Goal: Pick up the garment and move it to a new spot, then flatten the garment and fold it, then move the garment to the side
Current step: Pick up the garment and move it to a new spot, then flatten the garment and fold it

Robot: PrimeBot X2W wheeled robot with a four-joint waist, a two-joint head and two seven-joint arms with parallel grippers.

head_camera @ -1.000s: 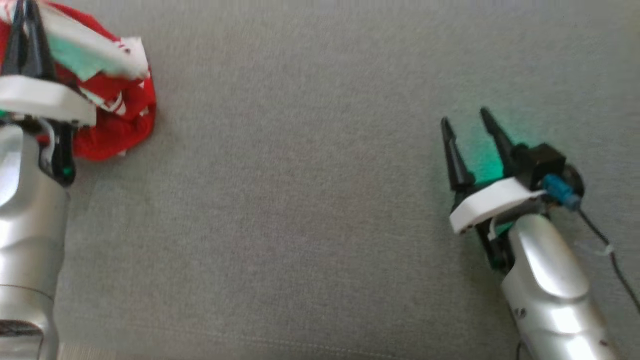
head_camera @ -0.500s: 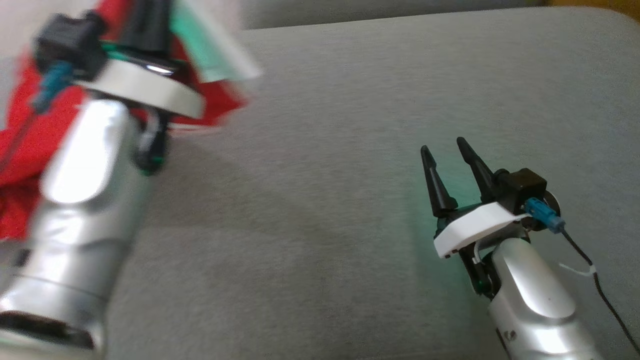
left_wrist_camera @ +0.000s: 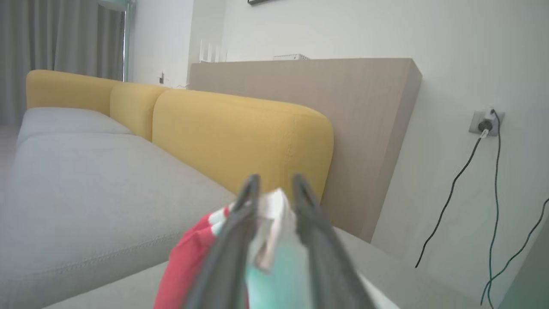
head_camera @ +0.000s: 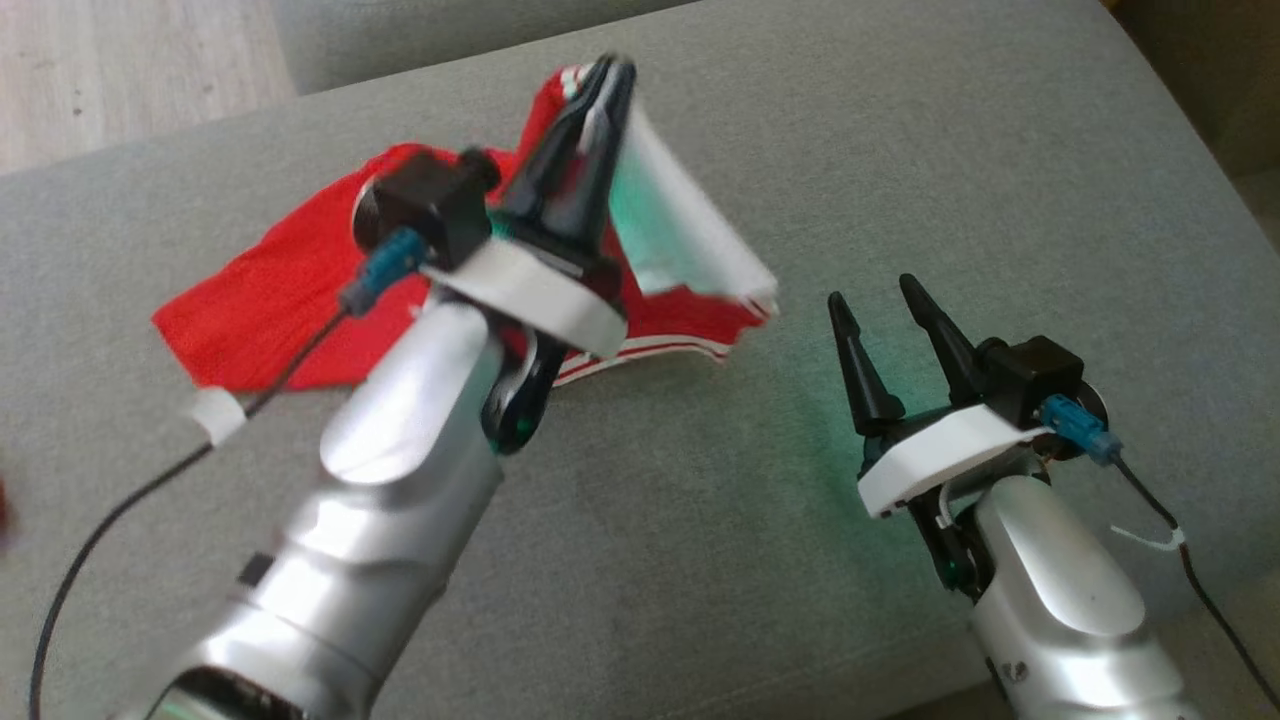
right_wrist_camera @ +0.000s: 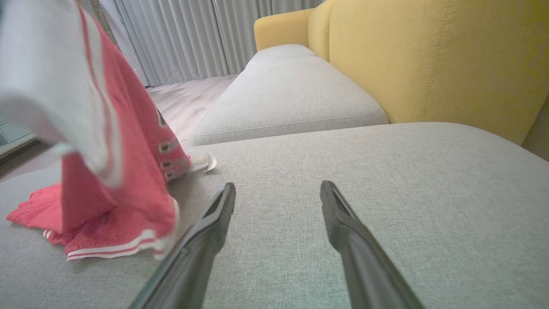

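**Op:** Red mesh with white stripes, that's the garment. On the head view I have most of it lying on the grey cushion, left of centre, with one white-lined corner lifted off the seat.

**Desk:** What's holding the corner?

**Op:** My left gripper. Its fingers are parting on the fabric near the tips. The left wrist view adds the close look: a wad of white cloth sits loosely between the two fingers. Behind it are a yellow backrest and a wall socket with a cable.

**Desk:** And the right wrist view?

**Op:** It gives me the side. The raised part drapes down from the upper left to the cushion, and the striped hem rests on the seat. Beyond it I see curtains and a wooden floor.

**Desk:** Arm poses?

**Op:** My left forearm rises from the lower left, fingers pointing away from me above the garment. My right gripper sits low at the right, just beside the garment's striped edge but not touching it. Its fingers are spread with nothing between them, and there's a green glow on the cushion around it.
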